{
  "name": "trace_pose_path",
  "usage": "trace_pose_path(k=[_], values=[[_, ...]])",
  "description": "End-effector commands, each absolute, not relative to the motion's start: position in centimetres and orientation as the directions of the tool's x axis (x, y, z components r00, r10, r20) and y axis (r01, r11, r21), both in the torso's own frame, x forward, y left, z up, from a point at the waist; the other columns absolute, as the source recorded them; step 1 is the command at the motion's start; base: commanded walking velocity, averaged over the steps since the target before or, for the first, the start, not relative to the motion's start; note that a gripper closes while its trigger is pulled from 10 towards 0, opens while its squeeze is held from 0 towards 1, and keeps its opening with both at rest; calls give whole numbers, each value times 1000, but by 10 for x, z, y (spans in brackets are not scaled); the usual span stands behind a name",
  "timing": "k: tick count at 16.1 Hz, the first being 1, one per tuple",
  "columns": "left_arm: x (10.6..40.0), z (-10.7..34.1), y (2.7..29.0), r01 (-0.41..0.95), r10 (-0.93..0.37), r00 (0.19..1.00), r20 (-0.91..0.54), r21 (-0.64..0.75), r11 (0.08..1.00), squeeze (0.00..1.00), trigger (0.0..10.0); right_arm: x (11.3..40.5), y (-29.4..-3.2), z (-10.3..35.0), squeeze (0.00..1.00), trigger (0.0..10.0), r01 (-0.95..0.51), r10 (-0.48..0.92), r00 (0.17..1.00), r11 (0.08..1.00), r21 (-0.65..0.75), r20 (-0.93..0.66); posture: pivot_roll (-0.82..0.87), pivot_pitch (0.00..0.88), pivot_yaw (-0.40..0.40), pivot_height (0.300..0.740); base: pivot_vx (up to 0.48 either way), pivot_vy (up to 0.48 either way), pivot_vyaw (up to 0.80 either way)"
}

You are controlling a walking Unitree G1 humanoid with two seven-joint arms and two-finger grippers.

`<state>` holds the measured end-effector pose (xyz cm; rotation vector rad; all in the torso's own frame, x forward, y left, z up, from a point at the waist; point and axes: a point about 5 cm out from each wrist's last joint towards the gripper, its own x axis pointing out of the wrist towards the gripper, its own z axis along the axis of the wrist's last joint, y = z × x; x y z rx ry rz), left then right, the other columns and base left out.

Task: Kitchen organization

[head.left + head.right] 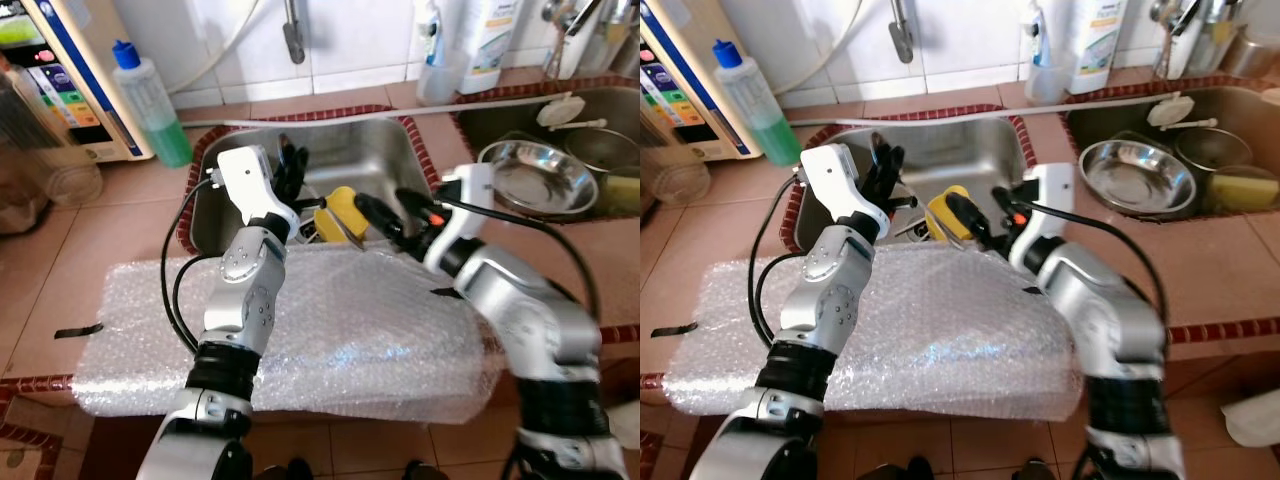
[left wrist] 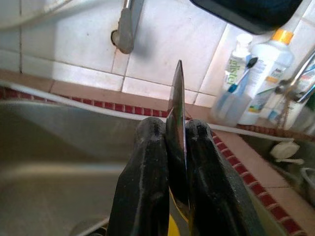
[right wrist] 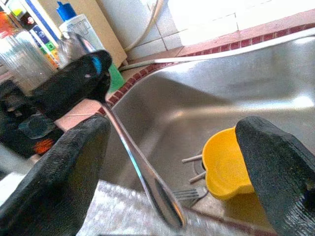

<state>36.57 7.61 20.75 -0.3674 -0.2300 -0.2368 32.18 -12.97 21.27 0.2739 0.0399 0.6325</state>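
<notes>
- Left tool (image 1: 290, 180) is clamped on a thin metal utensil (image 2: 177, 123), seen edge-on between its two fingers (image 2: 142, 187), held over the basin of the left sink (image 1: 380, 150).
- Right tool (image 1: 385, 215) is spread wide, gripping nothing; the utensil's long handle runs through the gap between its fingers (image 3: 59, 172) in the right wrist view.
- One yellow cup (image 1: 342, 212) lies in the left sink between the two tools, with a fork (image 3: 189, 195) beside it.
- One bubble-wrap sheet (image 1: 380, 340) covers the table under both arms.
- Two steel bowls (image 1: 535, 180) in the right sink.
- One green soap bottle (image 1: 150, 100) at left, well apart.
</notes>
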Motion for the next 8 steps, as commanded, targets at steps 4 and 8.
trace_pose_path(k=[4, 8], values=[[373, 193, 72, 196, -162, 963, 214, -145, 970, 0, 745, 302, -122, 221, 1000, 10000, -591, 617, 787, 753, 289, 0, -354, 197, 159, 740, 0, 0, 0], [372, 186, 62, 275, -245, 948, 205, -133, 952, 0, 6118, 290, -117, 214, 1000, 10000, -626, 665, 745, 725, 287, -56, -356, 194, 157, 740, 0, 0, 0]])
